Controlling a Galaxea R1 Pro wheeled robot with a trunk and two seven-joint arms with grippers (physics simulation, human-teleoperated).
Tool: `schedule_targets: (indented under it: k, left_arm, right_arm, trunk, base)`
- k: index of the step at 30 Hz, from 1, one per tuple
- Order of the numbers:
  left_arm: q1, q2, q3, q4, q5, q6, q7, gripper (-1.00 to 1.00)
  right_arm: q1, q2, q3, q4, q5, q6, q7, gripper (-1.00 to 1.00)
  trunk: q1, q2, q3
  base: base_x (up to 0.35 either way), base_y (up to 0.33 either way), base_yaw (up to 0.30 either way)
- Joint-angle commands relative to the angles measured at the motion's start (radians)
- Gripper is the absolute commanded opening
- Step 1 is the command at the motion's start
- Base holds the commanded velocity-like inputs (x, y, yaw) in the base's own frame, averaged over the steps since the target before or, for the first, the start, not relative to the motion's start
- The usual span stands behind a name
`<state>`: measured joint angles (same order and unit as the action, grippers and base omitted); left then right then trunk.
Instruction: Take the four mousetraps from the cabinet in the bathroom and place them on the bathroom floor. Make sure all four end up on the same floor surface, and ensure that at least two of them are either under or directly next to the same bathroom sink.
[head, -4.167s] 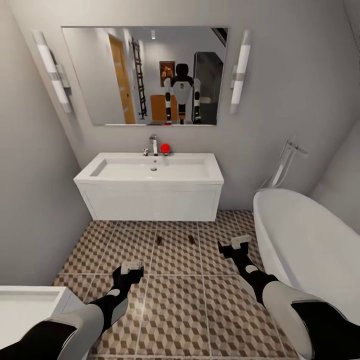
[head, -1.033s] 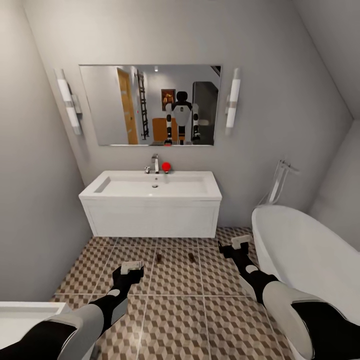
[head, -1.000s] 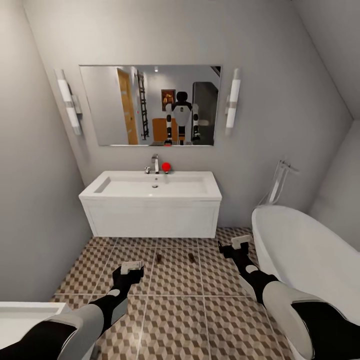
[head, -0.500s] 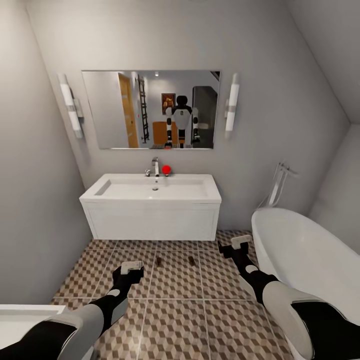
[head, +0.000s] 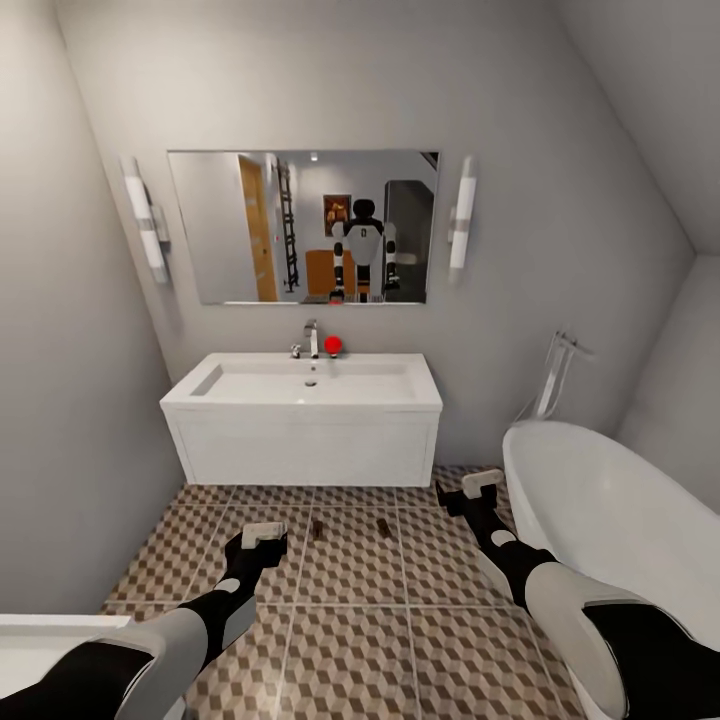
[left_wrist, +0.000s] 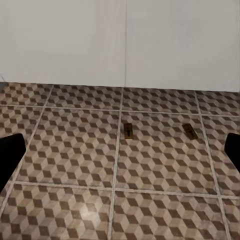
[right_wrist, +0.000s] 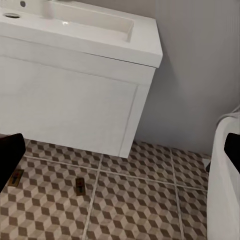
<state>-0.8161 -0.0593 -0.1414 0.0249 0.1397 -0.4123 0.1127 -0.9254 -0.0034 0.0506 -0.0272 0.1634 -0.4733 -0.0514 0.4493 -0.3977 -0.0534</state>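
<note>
Two mousetraps (head: 318, 527) (head: 383, 525) lie on the cube-patterned bathroom floor (head: 350, 580), just in front of the white wall-hung sink (head: 305, 385). The left wrist view shows the same two mousetraps (left_wrist: 128, 130) (left_wrist: 189, 131) side by side; the right wrist view has them (right_wrist: 80, 185) (right_wrist: 16, 177) below the sink (right_wrist: 75, 30). My left gripper (head: 263, 535) hovers open and empty, left of the traps. My right gripper (head: 480, 482) is open and empty, right of them near the tub. In the mirror, an orange-brown cabinet (head: 318, 272) shows behind my reflection.
A white oval bathtub (head: 610, 510) fills the right side, with a chrome tap (head: 555, 375) at the wall. A mirror (head: 300, 225) with two wall lights hangs above the sink. A white fixture's edge (head: 50, 640) sits at the near left. Grey walls close in left and right.
The whole view has drawn back from the sink and tilted up, so the camera moved. Both traps lie where they were, and both arms hold the same pose.
</note>
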Motion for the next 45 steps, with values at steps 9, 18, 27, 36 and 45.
schedule_targets:
  k: [9, 18, 27, 36, 45]
  left_arm:
    - [-0.002, 0.001, -0.009, 0.003, 0.009, -0.005, 0.002, 1.0]
    - [-0.002, 0.003, -0.009, 0.003, 0.009, -0.005, 0.002, 1.0]
    - [-0.002, 0.003, -0.009, 0.004, 0.009, -0.005, 0.002, 1.0]
    - [-0.002, 0.003, -0.009, 0.003, 0.009, -0.006, 0.001, 1.0]
    - [-0.002, 0.003, -0.009, 0.007, 0.009, -0.008, 0.0, 1.0]
  right_arm:
    - [-0.001, 0.0, 0.005, 0.001, 0.005, -0.002, -0.005, 1.0]
    - [-0.001, -0.001, 0.005, 0.001, 0.005, -0.002, -0.005, 1.0]
    - [-0.001, 0.0, 0.005, 0.001, 0.005, -0.002, -0.005, 1.0]
    - [-0.001, 0.0, 0.005, 0.001, 0.005, -0.002, -0.005, 1.0]
    - [-0.001, -0.001, 0.005, 0.001, 0.005, -0.001, -0.005, 1.0]
  trunk:
    - [0.001, -0.002, 0.009]
    - [0.001, -0.002, 0.021]
    - [0.001, -0.002, 0.032]
    - [0.001, -0.002, 0.034]
    - [0.001, -0.002, 0.034]
  base:
    - [0.0, 0.0, 0.0]
    - [0.0, 0.0, 0.0]
    - [0.0, 0.0, 0.0]
    - [0.0, 0.0, 0.0]
    - [0.0, 0.0, 0.0]
